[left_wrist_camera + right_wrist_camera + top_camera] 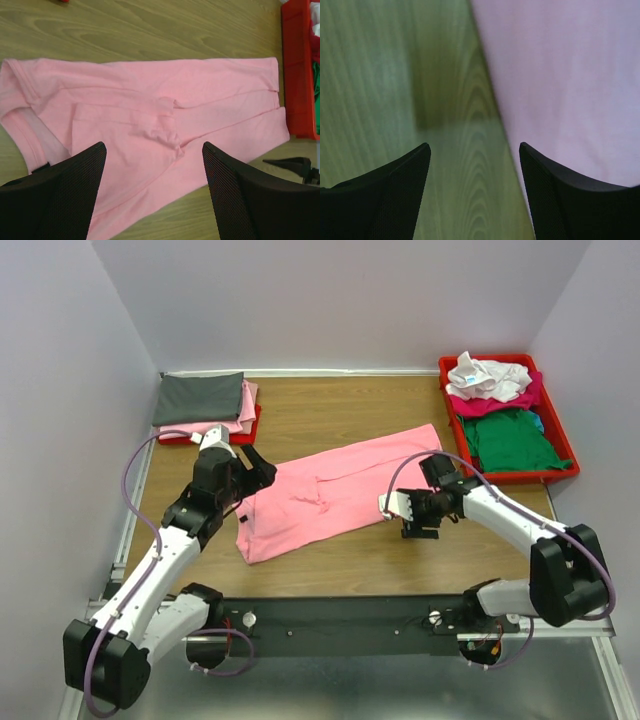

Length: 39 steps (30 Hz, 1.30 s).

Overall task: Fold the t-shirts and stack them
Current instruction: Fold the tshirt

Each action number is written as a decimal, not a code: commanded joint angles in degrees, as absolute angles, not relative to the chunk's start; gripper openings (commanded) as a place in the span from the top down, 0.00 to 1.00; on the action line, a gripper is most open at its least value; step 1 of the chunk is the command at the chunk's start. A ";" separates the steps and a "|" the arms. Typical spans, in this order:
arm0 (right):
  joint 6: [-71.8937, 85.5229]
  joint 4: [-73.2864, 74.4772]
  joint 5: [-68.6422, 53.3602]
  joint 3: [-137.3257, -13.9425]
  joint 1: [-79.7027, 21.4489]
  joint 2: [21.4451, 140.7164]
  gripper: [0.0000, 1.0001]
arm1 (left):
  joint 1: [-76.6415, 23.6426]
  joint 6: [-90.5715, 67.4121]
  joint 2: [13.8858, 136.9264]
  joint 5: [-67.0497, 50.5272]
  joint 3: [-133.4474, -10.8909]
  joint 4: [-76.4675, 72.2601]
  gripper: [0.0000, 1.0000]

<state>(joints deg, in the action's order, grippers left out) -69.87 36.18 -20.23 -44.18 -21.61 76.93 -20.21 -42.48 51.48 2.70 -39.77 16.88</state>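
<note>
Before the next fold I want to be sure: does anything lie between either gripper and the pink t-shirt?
Nothing visible does. The left gripper hangs open directly above the pink t-shirt; the right gripper is open at its near edge, over the wooden table.

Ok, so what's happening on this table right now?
Two robot arms are folding t-shirts. A pink t-shirt lies partly folded across the middle of the table. The left pincer is open at its left end and the right pincer is open at its near edge; neither holds anything. A folded stack, dark grey on top, sits on the far-left red tray. The far-right red tray holds crumpled shirts, white, magenta and green.
</note>
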 commanded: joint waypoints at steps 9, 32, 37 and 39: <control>-74.80 31.65 -16.44 -43.07 -18.19 80.15 0.25 | -19.16 -41.04 46.41 1.84 -34.81 12.74 0.15; -70.22 25.75 -18.46 -40.61 -18.11 84.73 0.78 | -17.14 -44.12 46.14 7.38 -34.63 17.40 0.16; -70.93 28.55 -18.54 -38.59 -18.11 80.79 0.90 | -16.96 -44.38 46.67 6.94 -34.10 17.23 0.16; -71.80 31.36 -18.98 -37.80 -18.19 79.20 0.91 | -16.88 -44.82 46.93 6.51 -33.40 16.44 0.16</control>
<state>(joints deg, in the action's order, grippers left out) -70.59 25.32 -17.89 -40.23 -18.31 82.02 -17.30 -43.88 46.94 5.43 -34.79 16.82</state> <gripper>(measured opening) 0.103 0.840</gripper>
